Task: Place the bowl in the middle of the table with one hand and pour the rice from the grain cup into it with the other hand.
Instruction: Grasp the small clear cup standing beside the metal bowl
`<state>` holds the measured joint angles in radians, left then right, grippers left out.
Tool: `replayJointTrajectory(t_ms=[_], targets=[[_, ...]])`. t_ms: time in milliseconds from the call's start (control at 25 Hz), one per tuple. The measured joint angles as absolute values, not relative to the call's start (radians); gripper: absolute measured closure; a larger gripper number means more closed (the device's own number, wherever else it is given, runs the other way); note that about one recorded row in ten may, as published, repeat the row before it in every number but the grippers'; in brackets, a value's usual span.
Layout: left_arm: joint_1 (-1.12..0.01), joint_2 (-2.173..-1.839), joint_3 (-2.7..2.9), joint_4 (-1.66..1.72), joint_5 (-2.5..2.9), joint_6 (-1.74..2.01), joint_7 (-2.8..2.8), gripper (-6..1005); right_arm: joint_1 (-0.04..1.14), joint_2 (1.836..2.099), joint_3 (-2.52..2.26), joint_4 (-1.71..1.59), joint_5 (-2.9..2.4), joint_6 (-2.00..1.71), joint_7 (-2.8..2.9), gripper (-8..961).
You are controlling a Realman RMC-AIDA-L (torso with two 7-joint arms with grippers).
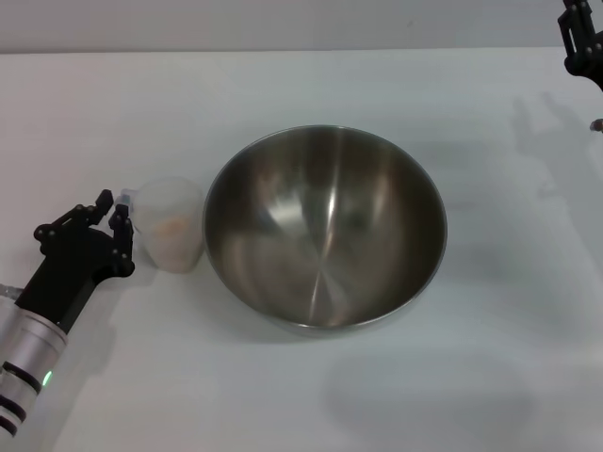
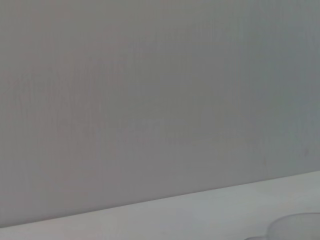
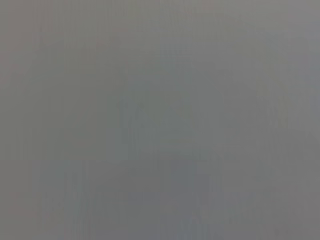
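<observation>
The large steel bowl (image 1: 325, 226) stands upright and empty in the middle of the white table (image 1: 301, 395). The small clear grain cup (image 1: 170, 224) stands just left of the bowl, almost touching it, with pale rice (image 1: 173, 230) showing inside. Its little handle (image 1: 125, 200) points left. My left gripper (image 1: 102, 224) is closing around the cup's handle. A part of the cup's rim (image 2: 296, 226) shows in the left wrist view. My right gripper (image 1: 579, 42) is raised at the far right corner, only partly in view. The right wrist view shows only plain grey.
A grey wall runs behind the table's far edge (image 1: 283, 51). Bare white tabletop lies in front of the bowl and to its right (image 1: 509, 282).
</observation>
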<state>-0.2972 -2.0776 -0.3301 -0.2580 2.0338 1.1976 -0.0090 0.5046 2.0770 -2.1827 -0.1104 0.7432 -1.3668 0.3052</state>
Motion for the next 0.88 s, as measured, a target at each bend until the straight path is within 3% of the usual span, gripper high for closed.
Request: replayJointTrajectory(t_ms=[360, 880], targets=[[-0.299, -2.078, -0.345, -0.272, 2.031, 1.200, -0.012, 976, 0.506, 2.077, -2.183, -0.108, 0.742, -1.368, 0.305, 538], [-0.364, -2.079, -0.407, -0.288, 2.037, 1.300, 0.175, 975, 0.506, 2.077, -2.183, -0.110, 0.742, -1.375, 0.305, 538]])
